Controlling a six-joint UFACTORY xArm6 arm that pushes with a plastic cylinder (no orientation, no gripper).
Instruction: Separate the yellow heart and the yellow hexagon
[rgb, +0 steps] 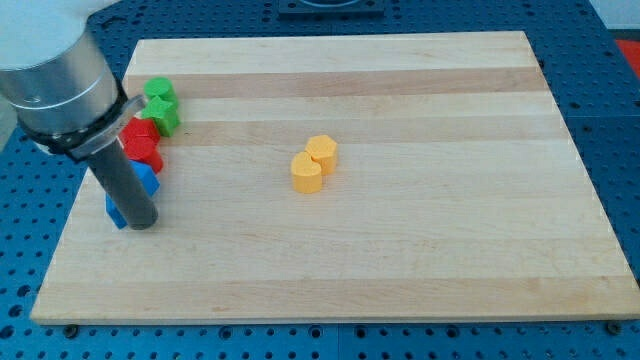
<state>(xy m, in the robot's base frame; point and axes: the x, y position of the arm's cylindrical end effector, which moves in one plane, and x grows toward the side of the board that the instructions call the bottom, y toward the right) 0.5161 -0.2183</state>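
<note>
Two yellow blocks sit touching near the board's middle. The upper right one, the yellow hexagon (322, 150), touches the lower left one, the yellow heart (306, 172). My tip (142, 221) rests on the board at the view's left, far to the left of the yellow pair and apart from them. The rod stands right by the blue blocks and partly hides them.
At the view's left, a cluster: a green star-like block (158, 91), a green block (165, 113), two red blocks (141, 133) (146, 154), a blue block (146, 179) and another blue block (115, 212) behind the rod. The wooden board (400, 250) lies on a blue pegboard table.
</note>
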